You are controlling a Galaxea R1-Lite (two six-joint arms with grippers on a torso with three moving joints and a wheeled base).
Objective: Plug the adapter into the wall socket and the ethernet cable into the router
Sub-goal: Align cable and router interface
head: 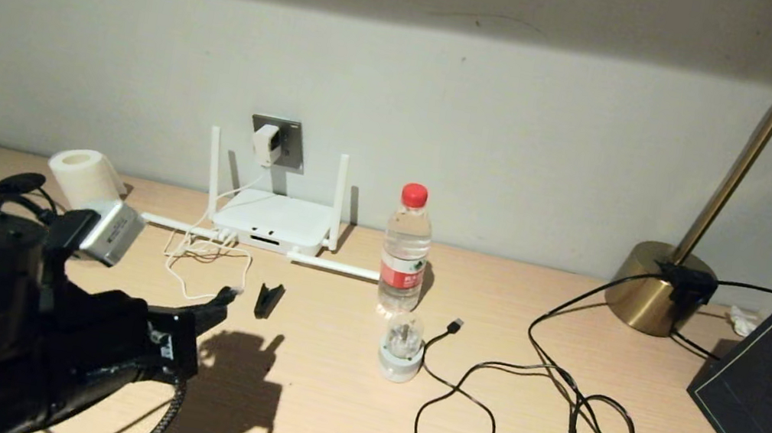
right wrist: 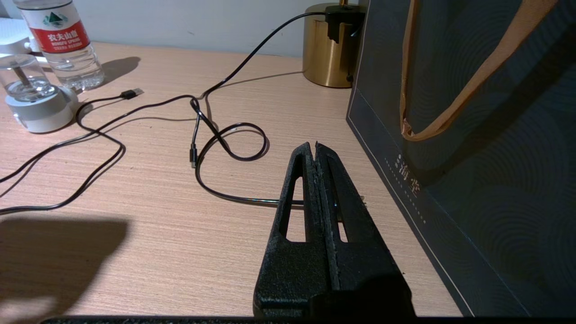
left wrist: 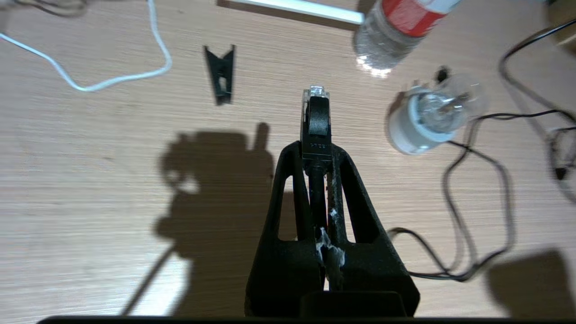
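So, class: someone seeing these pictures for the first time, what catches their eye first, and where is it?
Probably the left gripper at the desk's near left, shut on the ethernet cable, clear tip pointing ahead. Next, the white router against the back wall, with the adapter already in the wall socket above it. Then the red-capped water bottle mid-desk.

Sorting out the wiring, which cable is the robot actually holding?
The ethernet cable, clear-tipped connector poking past the shut left pincer; the other black cables lie loose.
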